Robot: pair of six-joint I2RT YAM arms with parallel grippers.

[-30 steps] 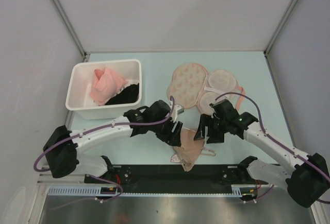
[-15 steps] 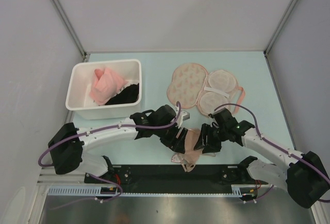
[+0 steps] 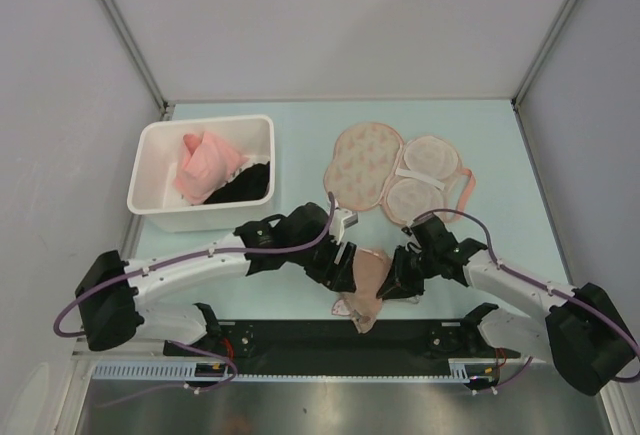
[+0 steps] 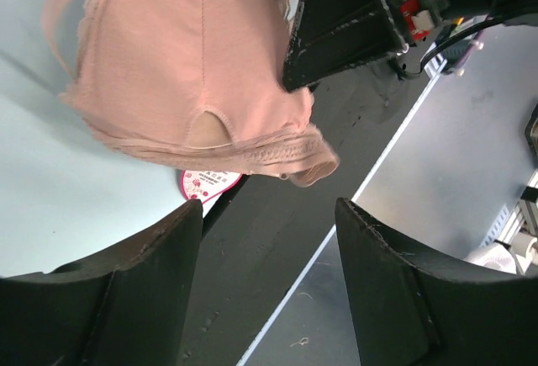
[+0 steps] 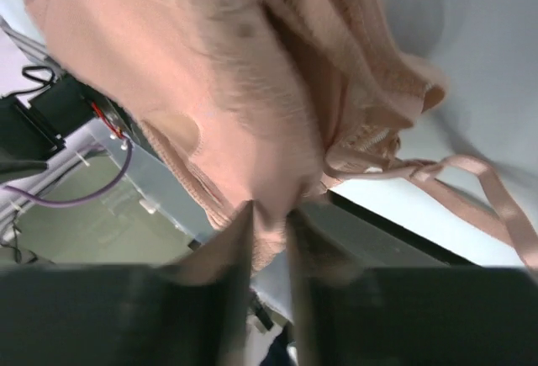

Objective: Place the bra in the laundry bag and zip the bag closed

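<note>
At the near edge of the desk: the tan-pink, soft-cupped fabric bra (image 3: 365,277) lay bunched about midway along that edge. Its lowest tip reached the black strip (image 3: 300,340) there.
Bra, long axis: it ran roughly from the far side toward the near edge, slightly slanted, and a thin strap (image 5: 496,202) trailed off to one side.
Left jaws: they were spread wide with nothing between them. In the left wrist view the bra (image 4: 185,71) lay ahead of the fingertips and apart from them, with a small pale round tag (image 4: 206,183) under its hem.
Right jaws: they stood almost together with a fold of the bra (image 5: 210,88) nipped between the fingers (image 5: 229,252), so they gripped the bra at its right side.
Nearer arm: the right arm (image 3: 520,280) was already on the cloth. The left arm (image 3: 200,255) ended just beside the bra's left side, not touching it.
Laundry bag: the cream-peach, printed, two-lobed fabric pouch (image 3: 362,160) lay opened flat toward the far edge of the desk (image 3: 500,135). Its white lining (image 3: 430,160) faced up on the right half, beyond the bra and apart from it.
Way to go: the path probably ran from the near edge toward the far edge, bearing slightly right onto the lining.
Far-left corner: a white plastic bin (image 3: 200,121) held a pink cloth (image 3: 205,165) and a black garment (image 3: 245,185), well apart from the bra.
Risk: a one-sided pinch would likely let the loose cup and straps drag.
</note>
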